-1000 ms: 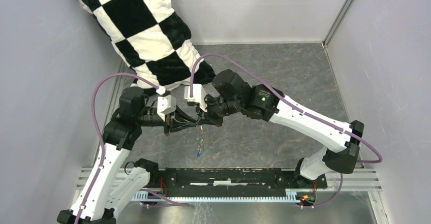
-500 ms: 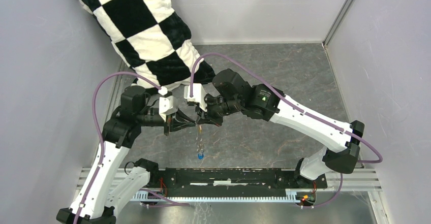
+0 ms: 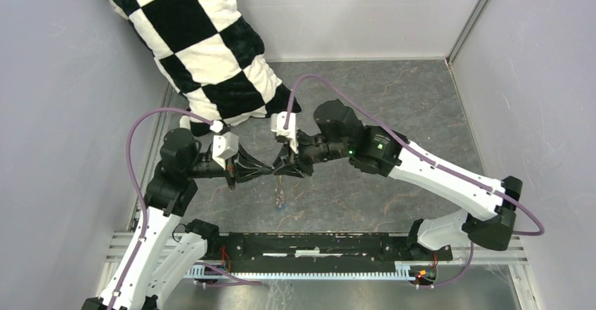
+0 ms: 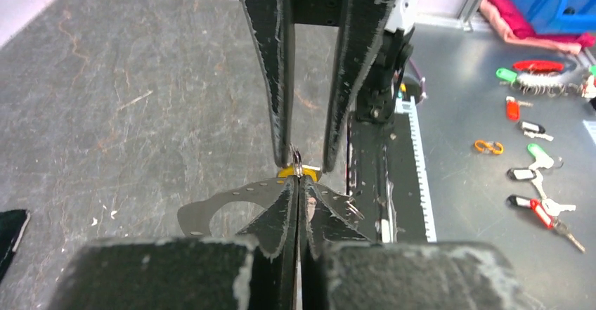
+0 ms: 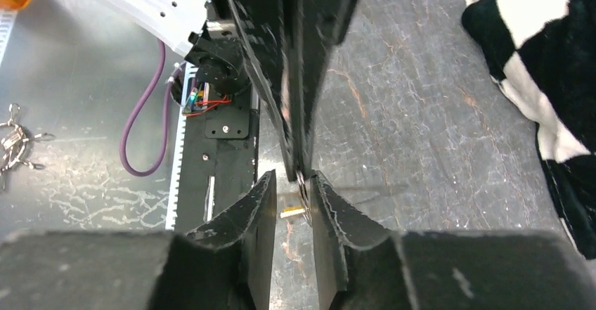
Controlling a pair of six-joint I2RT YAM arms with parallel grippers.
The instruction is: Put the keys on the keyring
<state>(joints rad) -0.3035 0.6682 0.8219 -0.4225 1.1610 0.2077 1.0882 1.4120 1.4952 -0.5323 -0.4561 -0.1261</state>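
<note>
— Two sets of jaws meet tip to tip at mid-frame in the overhead view. Who holds what?

— The left gripper (image 4: 299,196) has its jaws pressed together on the keyring (image 4: 298,161), a thin metal loop poking out past their tips. The right gripper (image 5: 292,192) faces it with a narrow gap. The yellow-headed key (image 4: 295,173) hangs from the ring, just below the tips.

— How do they line up?

— The key is right below the ring. From the right wrist it lies crosswise beyond the fingers. Both arms are equally near.

— Anything in the way?

— A blue-tinged piece (image 3: 280,201) hangs below the tips toward the desk (image 3: 400,99), probably the other key. The checkered cushion (image 3: 204,43) is upper left, well apart. Spare tagged keys (image 4: 538,162) lie at the left wrist view's right edge.
</note>
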